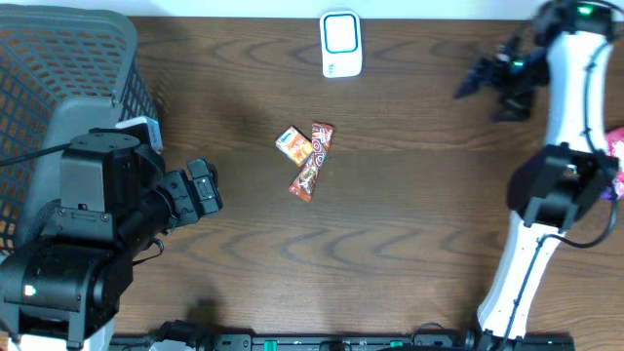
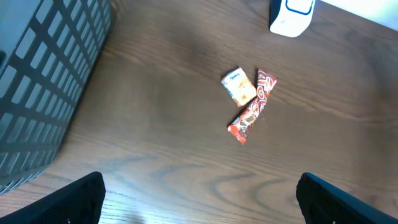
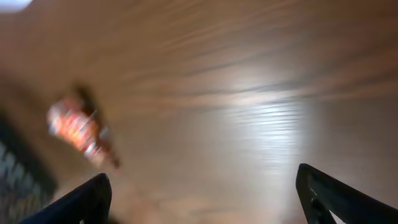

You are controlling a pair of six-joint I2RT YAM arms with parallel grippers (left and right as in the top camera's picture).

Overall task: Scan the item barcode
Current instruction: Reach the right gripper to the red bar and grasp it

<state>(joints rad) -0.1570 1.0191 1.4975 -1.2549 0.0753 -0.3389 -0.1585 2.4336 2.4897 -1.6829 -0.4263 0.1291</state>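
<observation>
Two items lie mid-table: a small yellow-orange box (image 1: 292,144) (image 2: 239,86) and a red snack bar (image 1: 313,162) (image 2: 253,108) touching it. The white barcode scanner (image 1: 340,44) (image 2: 291,15) stands at the far edge. My left gripper (image 1: 208,188) (image 2: 199,199) is open and empty, left of the items and well short of them. My right gripper (image 1: 473,80) (image 3: 202,199) is open and empty, high at the far right, right of the scanner. Its view is motion-blurred, with the items (image 3: 79,129) a smear at the left.
A grey mesh basket (image 1: 58,68) (image 2: 37,87) fills the far left corner beside the left arm. Something pink (image 1: 616,146) shows at the right edge behind the right arm. Bare brown wood lies between the items and both grippers.
</observation>
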